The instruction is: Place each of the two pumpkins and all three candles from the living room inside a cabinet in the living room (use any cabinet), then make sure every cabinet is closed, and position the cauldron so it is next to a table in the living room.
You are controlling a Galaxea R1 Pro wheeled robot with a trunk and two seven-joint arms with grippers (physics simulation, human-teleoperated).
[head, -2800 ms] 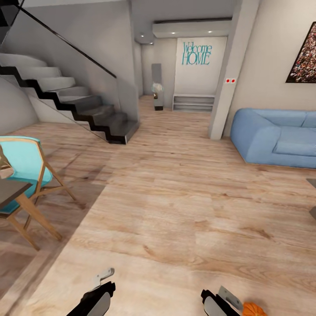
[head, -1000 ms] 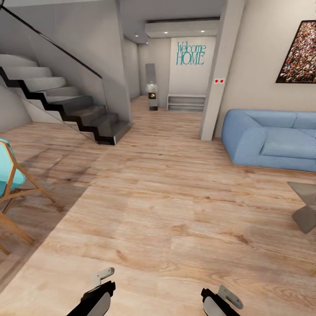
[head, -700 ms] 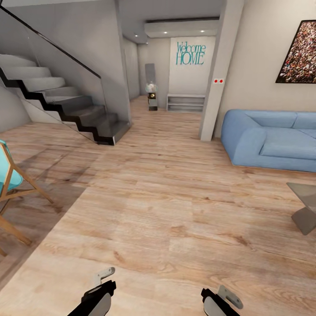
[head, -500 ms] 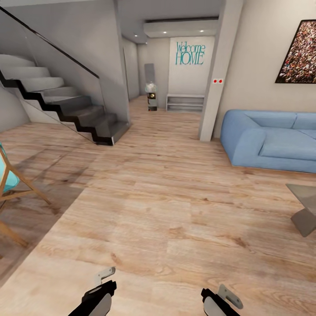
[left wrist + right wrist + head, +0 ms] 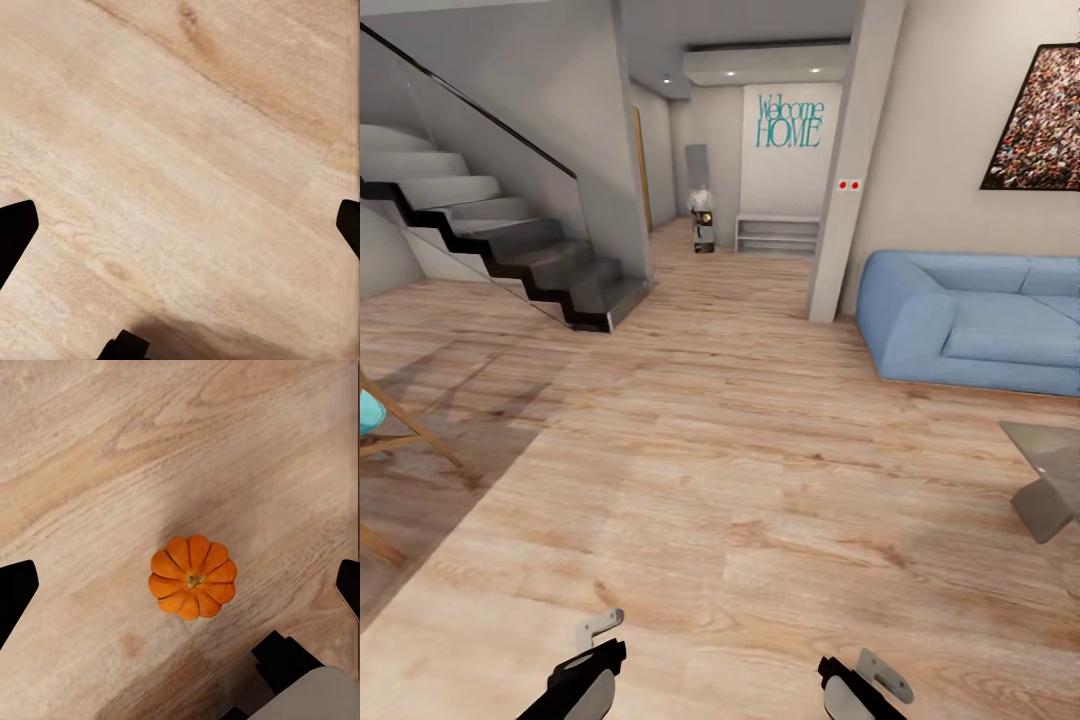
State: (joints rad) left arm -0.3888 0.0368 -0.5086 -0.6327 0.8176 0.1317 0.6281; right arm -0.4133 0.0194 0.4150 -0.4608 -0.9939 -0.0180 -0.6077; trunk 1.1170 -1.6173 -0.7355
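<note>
Right tool [image 5: 180,585] open over pumpkin [image 5: 193,577] on floor, left tool [image 5: 180,225] open, empty — risk: off-centre descent, pumpkin rolls away.

Orange ribbed pumpkin [image 5: 193,577]; blue sofa [image 5: 970,320]; pale wood-grain floor [image 5: 740,450]

Open-plan home living area: blue sofa [image 5: 970,320], staircase [image 5: 510,250], "Welcome HOME" wall lettering [image 5: 789,121], framed picture [image 5: 1040,120], wooden plank floor [image 5: 740,470].
</note>
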